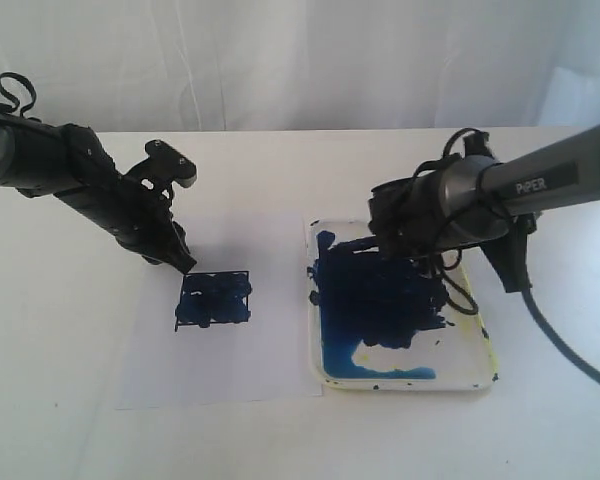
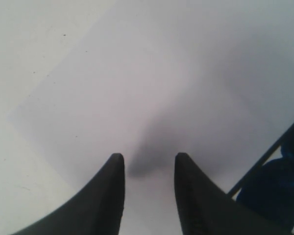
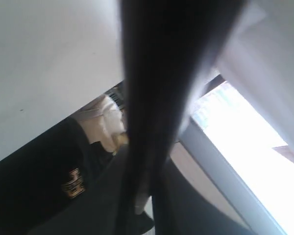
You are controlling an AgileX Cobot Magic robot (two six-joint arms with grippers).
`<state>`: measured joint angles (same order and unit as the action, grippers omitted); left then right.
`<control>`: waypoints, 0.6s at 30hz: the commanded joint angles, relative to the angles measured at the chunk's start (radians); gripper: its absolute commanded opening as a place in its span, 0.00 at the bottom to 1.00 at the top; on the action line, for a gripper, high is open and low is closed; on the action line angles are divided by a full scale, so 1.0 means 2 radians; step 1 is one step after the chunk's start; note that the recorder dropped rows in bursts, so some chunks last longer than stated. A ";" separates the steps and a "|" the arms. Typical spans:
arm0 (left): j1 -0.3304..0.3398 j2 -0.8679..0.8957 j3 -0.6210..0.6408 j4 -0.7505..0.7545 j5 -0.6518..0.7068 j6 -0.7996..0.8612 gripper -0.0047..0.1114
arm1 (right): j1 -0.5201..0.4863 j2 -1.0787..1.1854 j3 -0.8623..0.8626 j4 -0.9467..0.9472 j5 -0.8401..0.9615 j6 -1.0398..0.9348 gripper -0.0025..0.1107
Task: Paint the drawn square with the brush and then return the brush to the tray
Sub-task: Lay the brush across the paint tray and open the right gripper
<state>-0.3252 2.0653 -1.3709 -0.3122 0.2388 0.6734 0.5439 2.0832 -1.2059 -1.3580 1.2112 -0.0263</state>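
Note:
The drawn square on the white paper sheet is blotched all over with dark blue paint; its corner also shows in the left wrist view. My left gripper rests low on the paper at the square's far left corner, open with nothing between its fingers. My right gripper hovers over the far part of the tray, which holds a big blue blotch. In the right wrist view it is shut on the brush, a black stick running out from the jaws. In the exterior view the brush cannot be made out.
The paper lies on a white table, left of the tray. A white curtain hangs behind. The right arm's cable loops down past the tray's right side.

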 commanded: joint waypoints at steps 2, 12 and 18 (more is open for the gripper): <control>0.002 0.000 0.003 0.003 0.020 0.003 0.38 | -0.033 -0.006 0.005 0.031 0.005 0.002 0.02; 0.002 0.000 0.003 0.003 0.020 0.003 0.38 | -0.039 0.018 0.005 0.026 0.005 -0.072 0.02; 0.002 0.000 0.003 0.003 0.022 0.003 0.38 | -0.039 0.018 0.005 0.029 0.005 -0.072 0.02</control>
<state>-0.3252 2.0653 -1.3709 -0.3115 0.2388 0.6734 0.4703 2.1197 -1.2012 -1.2992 1.2130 -0.1592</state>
